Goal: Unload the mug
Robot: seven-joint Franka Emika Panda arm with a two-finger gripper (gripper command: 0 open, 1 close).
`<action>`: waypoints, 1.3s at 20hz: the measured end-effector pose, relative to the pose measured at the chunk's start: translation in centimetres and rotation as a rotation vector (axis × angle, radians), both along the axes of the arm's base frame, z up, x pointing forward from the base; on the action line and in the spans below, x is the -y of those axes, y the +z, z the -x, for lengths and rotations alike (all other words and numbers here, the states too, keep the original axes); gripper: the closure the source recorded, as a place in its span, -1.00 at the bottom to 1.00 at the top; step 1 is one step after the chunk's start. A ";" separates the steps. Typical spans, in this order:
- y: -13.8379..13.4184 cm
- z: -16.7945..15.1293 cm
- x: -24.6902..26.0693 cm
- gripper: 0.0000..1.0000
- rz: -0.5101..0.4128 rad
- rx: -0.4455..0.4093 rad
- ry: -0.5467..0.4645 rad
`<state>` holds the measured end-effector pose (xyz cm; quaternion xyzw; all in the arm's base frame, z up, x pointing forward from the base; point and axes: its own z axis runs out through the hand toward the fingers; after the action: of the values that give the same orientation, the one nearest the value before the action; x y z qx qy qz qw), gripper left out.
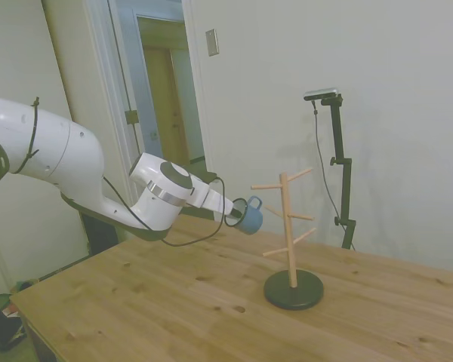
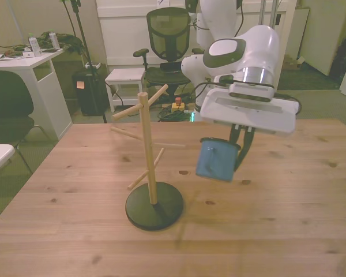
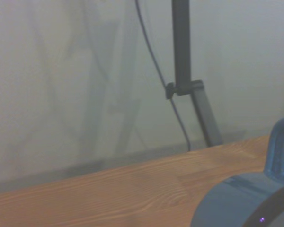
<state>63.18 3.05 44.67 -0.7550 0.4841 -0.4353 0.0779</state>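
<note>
One mug (image 2: 215,161) off the peg stand (image 2: 148,151), aloft in the tool (image 2: 237,151).

Clamped on the rim by the tool, tilted, hanging clear above the bench (image 2: 288,219), at about 3 o'clock from the stand in the front view and well apart from every peg. Carry step in hand, by the look of it; next, lowering to bare wood, levelling upright, then letting go.
</note>
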 end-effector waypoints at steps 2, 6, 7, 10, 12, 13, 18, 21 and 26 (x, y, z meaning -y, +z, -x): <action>-0.7 0.0 -3.0 1.00 -0.026 -0.021 0.025; -1.0 1.2 -8.1 1.00 -0.101 -0.104 0.099; -0.9 1.9 -8.8 1.00 -0.117 -0.137 0.113; -1.0 4.4 -10.1 1.00 -0.159 -0.259 0.139; -0.4 5.2 -10.6 1.00 -0.184 -0.342 0.150; 0.2 5.4 -10.7 1.00 -0.193 -0.386 0.155; 5.5 4.2 -7.3 1.00 -0.216 -0.593 0.200; 6.0 4.5 -3.2 1.00 -0.238 -0.716 0.265; 3.4 7.5 1.9 1.00 -0.255 -0.825 0.322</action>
<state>55.72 1.14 48.10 -0.9152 0.4007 -0.0179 0.0375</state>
